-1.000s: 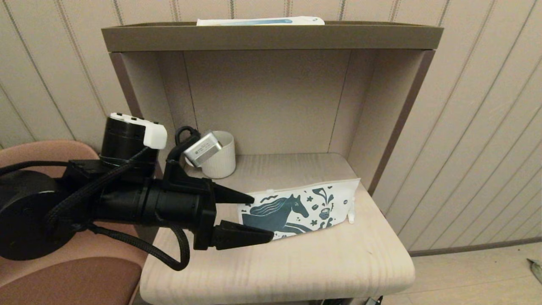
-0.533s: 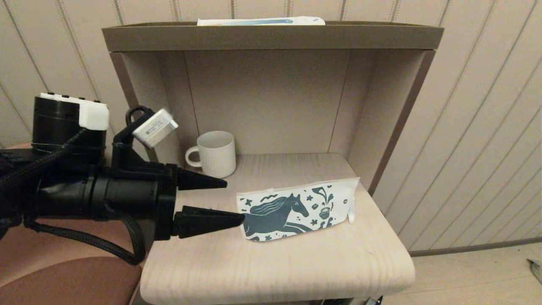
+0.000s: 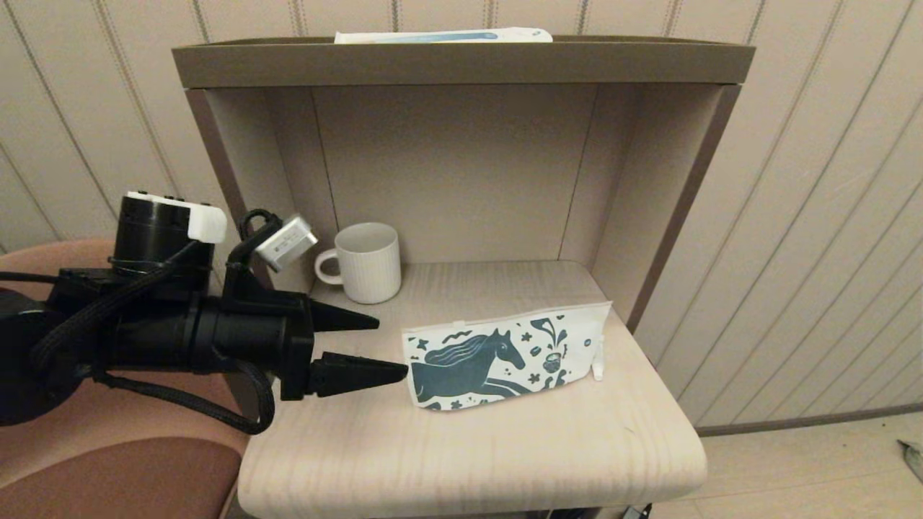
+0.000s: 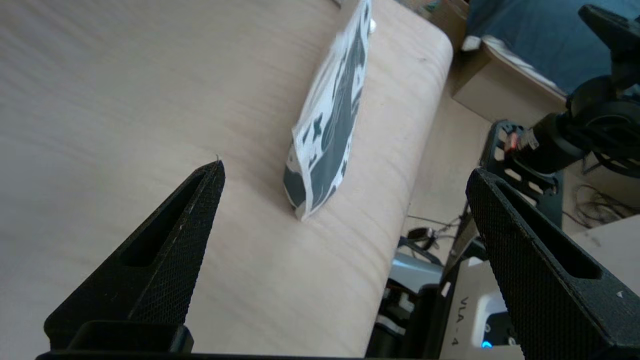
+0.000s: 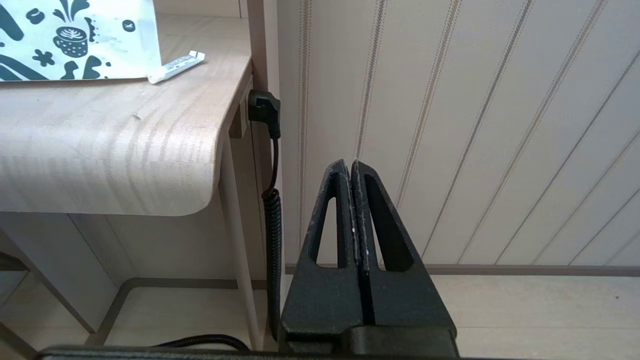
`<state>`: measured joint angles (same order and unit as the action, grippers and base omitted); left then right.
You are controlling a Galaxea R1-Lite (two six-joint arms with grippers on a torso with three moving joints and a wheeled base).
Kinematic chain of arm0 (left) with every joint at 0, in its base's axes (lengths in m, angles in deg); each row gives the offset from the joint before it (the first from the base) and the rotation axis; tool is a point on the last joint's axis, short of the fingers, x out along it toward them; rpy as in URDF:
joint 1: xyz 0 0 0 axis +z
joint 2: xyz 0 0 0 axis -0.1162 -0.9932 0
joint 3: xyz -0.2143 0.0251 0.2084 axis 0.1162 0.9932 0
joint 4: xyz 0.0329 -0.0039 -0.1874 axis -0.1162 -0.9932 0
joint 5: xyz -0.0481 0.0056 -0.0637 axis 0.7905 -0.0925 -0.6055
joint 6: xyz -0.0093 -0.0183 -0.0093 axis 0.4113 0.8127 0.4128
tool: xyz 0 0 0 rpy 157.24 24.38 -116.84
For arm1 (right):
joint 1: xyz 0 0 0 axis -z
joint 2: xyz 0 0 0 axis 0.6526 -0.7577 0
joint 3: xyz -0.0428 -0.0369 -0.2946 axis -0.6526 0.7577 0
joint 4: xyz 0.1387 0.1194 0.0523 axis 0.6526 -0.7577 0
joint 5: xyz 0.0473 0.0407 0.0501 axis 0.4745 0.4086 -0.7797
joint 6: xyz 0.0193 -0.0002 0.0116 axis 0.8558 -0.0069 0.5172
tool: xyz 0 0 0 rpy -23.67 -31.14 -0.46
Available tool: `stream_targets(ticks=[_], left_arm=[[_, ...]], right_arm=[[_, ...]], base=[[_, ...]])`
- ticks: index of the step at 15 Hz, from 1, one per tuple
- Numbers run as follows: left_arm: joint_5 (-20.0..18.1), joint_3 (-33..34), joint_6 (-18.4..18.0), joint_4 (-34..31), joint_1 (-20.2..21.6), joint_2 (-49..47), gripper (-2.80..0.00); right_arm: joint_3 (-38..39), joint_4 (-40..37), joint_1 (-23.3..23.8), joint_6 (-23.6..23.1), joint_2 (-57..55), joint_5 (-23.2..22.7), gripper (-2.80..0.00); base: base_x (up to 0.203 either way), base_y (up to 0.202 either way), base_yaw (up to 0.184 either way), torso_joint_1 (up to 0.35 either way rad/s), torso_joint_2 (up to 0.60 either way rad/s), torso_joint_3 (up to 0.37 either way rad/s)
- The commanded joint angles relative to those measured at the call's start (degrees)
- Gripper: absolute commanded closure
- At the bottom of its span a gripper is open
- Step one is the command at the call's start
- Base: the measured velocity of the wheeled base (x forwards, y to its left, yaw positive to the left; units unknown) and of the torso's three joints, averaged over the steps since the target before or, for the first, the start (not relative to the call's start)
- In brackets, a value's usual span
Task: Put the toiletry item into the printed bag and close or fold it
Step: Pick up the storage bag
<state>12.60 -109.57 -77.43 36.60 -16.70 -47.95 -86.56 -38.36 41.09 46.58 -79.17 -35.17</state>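
Observation:
The printed bag (image 3: 505, 353), white with a dark teal horse, leans on its long edge on the light wood table (image 3: 469, 447); it also shows in the left wrist view (image 4: 330, 115) and the right wrist view (image 5: 75, 40). A small white tube-like piece (image 3: 597, 366) (image 5: 176, 66) lies at the bag's right end. My left gripper (image 3: 393, 347) (image 4: 346, 169) is open and empty, just left of the bag's left end and not touching it. My right gripper (image 5: 350, 162) is shut on nothing, low beside the table's right side, out of the head view.
A white mug (image 3: 369, 261) stands at the back left of the alcove. A white and blue box (image 3: 443, 35) lies on the shelf top (image 3: 461, 63). A brown chair (image 3: 108, 476) is under my left arm. A coiled cable (image 5: 272, 215) hangs by the table's right side.
My left gripper drew back to the left, off the bag's left end, rising on the way and then dropping a little lower. The bag stays where it was.

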Motion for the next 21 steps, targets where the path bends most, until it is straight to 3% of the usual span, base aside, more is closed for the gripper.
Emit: stream_targets(ticks=[1,8,15,21], left_arm=[[-0.9,0.21,0.02,0.83,-0.01,-2.83,-2.8],[-4.27,-2.3,0.36,2.7,-0.24,-7.22,-2.8],[-4.21,-6.81,0.62,2.61,-5.81,-11.6,-2.8],[-4.12,-7.91,0.45,2.44,-6.95,-13.26,-2.8]], right_arm=[[0.0,0.08,0.0,-0.05,0.02,-0.03,0.0],[0.0,0.08,0.0,0.04,0.02,-0.03,0.0],[0.0,0.17,0.0,0.04,0.02,-0.03,0.0],[0.0,0.14,0.0,0.04,0.02,-0.03,0.0]], base=[[0.0,0.0,0.0,0.0,0.0,0.0],[0.0,0.0,0.0,0.0,0.0,0.0],[0.0,0.0,0.0,0.0,0.0,0.0],[0.0,0.0,0.0,0.0,0.0,0.0]])
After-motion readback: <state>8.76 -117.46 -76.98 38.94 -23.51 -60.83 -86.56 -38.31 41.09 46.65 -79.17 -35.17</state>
